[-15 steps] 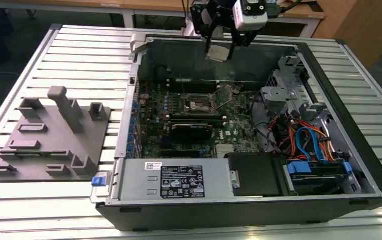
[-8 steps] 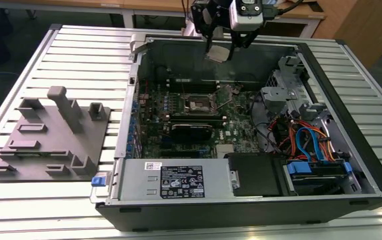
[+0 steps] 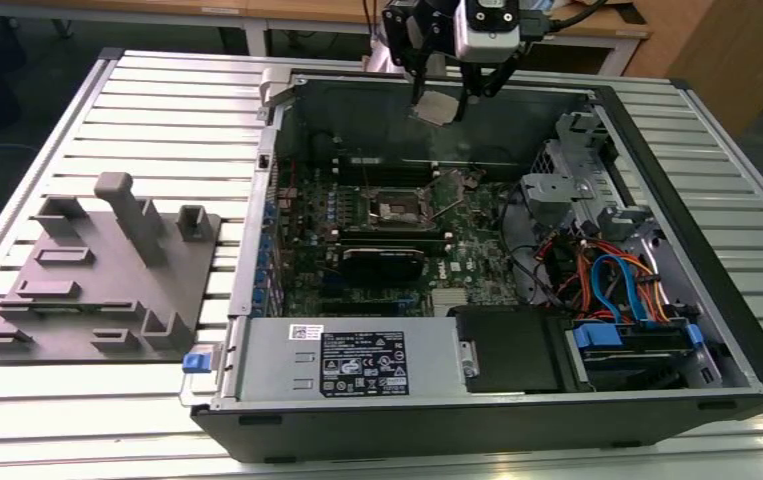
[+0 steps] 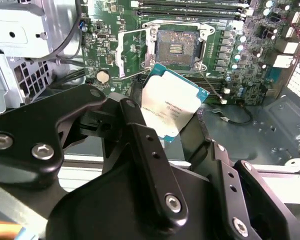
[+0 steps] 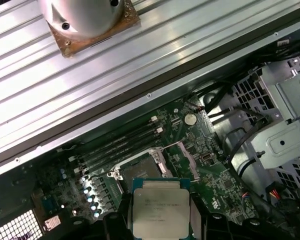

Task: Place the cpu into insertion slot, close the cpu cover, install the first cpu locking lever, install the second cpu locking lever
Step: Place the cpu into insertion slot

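**Carriage of the cpu (image 5: 160, 207) above the open case**

I had the gripper (image 3: 447, 96) closed on the cpu, its two black fingers (image 4: 140, 130) pinching opposite edges of the chip; I judged this edge grip left the underside free to meet the socket. In the exterior view the chip hung high over the far side of the case (image 3: 701, 330), somewhat tilted and well apart from the insertion slot (image 4: 176, 49) on the board below.

The cpu was a thin, flat square; its top was dull silver-grey metal carrying fine print, and a narrow green-blue border showed around it in both wrist views.

The insertion slot lay bare, a dark square well with a silvery rim; the cpu cover (image 5: 186, 160), a thin silvery frame, stood swung open at one side of it, and I took that as the reason the socket was reachable from above.

The green motherboard (image 3: 354, 215) lay flat on the floor of the case; the long, narrow black memory slots (image 4: 190, 6) ran beside the socket.

The case rested on a table (image 3: 154, 110) of ribbed pale metal slats; a grey moulded fixture (image 3: 101, 290) sat on it towards the exterior view's left, well apart from the gripper.
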Robot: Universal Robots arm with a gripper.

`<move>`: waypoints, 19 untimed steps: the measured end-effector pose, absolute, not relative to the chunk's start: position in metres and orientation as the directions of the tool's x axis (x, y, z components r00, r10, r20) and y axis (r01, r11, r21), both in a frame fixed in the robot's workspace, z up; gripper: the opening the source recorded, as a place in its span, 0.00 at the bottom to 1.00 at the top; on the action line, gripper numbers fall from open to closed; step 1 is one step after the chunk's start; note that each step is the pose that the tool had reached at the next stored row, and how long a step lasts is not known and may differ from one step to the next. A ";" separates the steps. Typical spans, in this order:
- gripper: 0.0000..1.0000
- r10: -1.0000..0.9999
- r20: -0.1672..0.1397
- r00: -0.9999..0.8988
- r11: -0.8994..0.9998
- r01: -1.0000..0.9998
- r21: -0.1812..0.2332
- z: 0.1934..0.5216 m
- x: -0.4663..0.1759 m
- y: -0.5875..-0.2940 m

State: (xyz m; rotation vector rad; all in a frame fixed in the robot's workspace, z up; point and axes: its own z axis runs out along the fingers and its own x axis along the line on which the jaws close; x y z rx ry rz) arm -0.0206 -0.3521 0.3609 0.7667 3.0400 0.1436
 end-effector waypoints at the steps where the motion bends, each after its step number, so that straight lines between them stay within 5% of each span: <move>1: 0.54 0.487 0.019 -0.873 0.869 0.487 0.089 0.361 -0.021 -0.352; 19: 0.54 0.579 0.018 -0.815 0.811 0.578 0.088 0.360 -0.021 -0.352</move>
